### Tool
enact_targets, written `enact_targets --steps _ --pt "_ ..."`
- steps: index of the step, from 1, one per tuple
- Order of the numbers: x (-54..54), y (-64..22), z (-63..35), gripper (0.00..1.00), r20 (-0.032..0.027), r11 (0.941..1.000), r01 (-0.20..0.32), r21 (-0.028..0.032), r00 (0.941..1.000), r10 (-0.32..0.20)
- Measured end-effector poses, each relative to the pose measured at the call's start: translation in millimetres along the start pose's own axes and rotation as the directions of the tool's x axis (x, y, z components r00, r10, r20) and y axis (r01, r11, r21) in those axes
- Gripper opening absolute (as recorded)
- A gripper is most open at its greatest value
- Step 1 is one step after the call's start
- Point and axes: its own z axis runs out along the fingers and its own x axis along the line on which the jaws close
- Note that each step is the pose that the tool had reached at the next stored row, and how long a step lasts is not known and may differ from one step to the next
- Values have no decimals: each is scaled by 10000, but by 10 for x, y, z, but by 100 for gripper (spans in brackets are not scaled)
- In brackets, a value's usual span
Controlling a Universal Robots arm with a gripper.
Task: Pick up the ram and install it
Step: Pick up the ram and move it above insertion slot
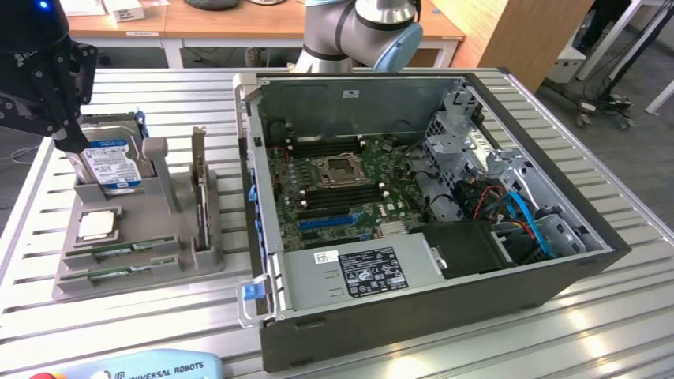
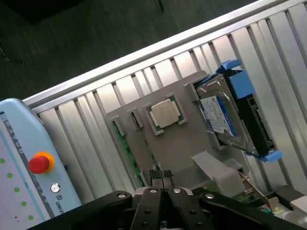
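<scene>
On your slatted table [image 1: 589, 316], an open computer case [image 1: 421, 328] sits beside a grey holder [image 1: 126, 286] carrying a blue-labelled hard drive [image 1: 110, 162] and a silver processor chip [image 1: 97, 225], teach pendant [image 1: 147, 369] nearby.

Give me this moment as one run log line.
gripper: shut, empty | over: parts holder | ram: in holder slot, untouched | computer case: open

This looks like a robot lab or workshop. A big robot arm [image 1: 358, 31] stands by a table [image 1: 589, 316] made of metal slats. Below the gripper [image 2: 162, 178] sits a gray holder [image 2: 187, 143] with computer parts [image 2: 165, 114] — and beside that, an open computer [image 1: 421, 181]. A control box [image 2: 24, 158] with a red stop button [image 2: 39, 163] lies near the gripper. Far behind it stand wooden desks [image 1: 211, 28].
</scene>
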Motion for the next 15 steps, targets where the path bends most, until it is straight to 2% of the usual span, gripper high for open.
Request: enact_targets --steps 4,8,15 --pt "0 0 0 10 -23 9985 542 1 9985 -542" --pt "0 0 0 10 -48 9938 1110 1 9938 -1110" --pt "0 0 1 10 -90 9781 2084 -3 9780 -2084"
